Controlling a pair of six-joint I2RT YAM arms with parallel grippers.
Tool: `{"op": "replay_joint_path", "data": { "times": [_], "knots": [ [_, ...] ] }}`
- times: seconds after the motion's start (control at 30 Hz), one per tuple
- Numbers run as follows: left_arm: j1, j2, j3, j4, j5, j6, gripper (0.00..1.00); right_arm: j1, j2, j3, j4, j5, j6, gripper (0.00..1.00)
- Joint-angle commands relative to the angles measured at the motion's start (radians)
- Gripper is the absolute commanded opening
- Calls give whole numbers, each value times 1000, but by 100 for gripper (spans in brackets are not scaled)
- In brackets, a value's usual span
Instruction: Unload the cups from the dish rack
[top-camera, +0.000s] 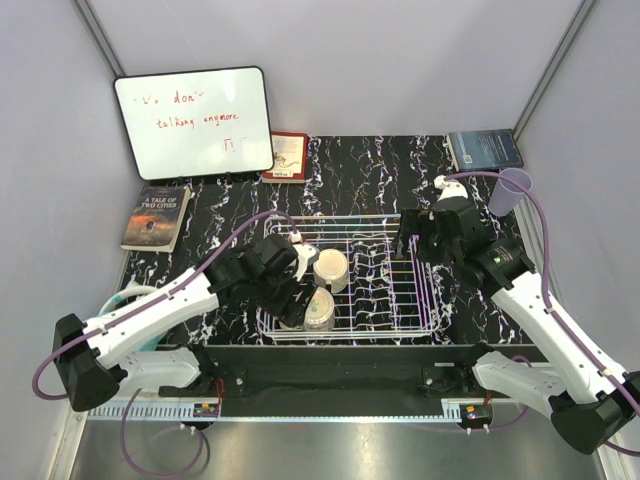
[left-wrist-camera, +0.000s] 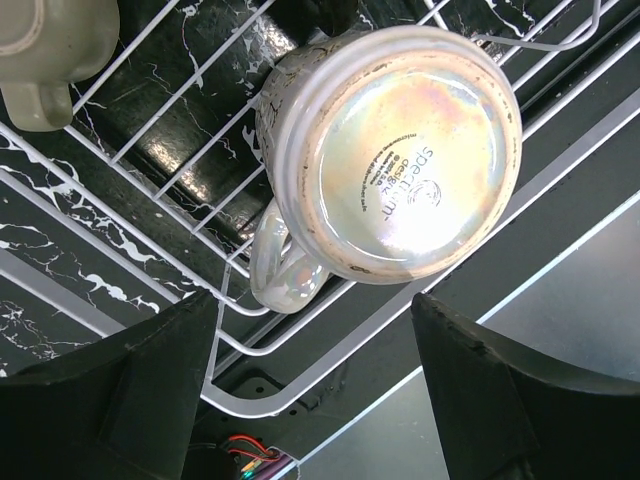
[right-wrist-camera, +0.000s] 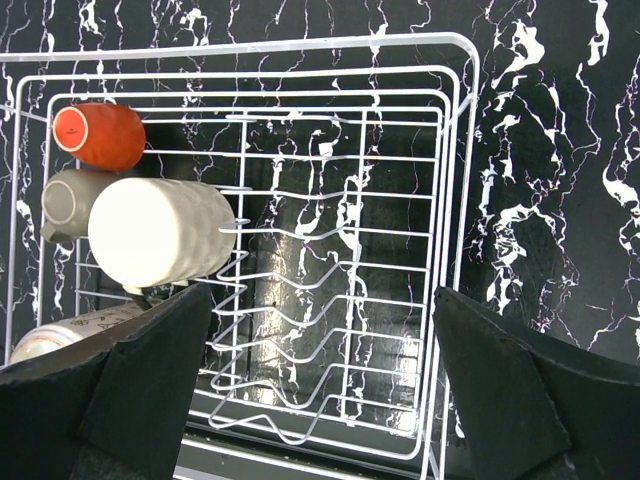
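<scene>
Seen from above, a rectangular white wire dish rack (top-camera: 385, 285) sits in the middle of a black bench (top-camera: 350, 170) veined with white like marble, and two white robot arms reach over it. Four cups lie grouped in the rack's left part. A pearly iridescent mug (left-wrist-camera: 400, 160) is at the rack's near left corner, its round printed base turned toward the left wrist camera and its handle resting against the wires. A ribbed cream mug (right-wrist-camera: 160, 230) lies just beyond it. Beside that are a small grey-brown cup (right-wrist-camera: 62, 200) and an orange cup (right-wrist-camera: 100, 135), both upside down. The rest of the rack holds only bare prongs. The left tool (left-wrist-camera: 315, 340) hovers at the rack's near left corner with its two dark jaws spread wide and nothing held. The pearly mug is close in front of them, though whether they touch it cannot be told. The right tool (right-wrist-camera: 322, 330) hangs over the rack's far right corner, also spread wide and holding nothing. A pale lavender plastic tumbler (top-camera: 512, 190) stands upright on the bench outside the rack, beyond its far right corner.
</scene>
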Motion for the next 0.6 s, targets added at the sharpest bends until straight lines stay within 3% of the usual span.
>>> {"op": "replay_joint_path", "data": {
  "times": [0.0, 0.57],
  "knots": [
    [-4, 23, 34, -7, 36, 39, 81, 7, -9, -15, 42, -6, -25, 100],
    [-4, 160, 7, 112, 47, 60, 70, 7, -47, -57, 49, 9, -33, 100]
  ]
}}
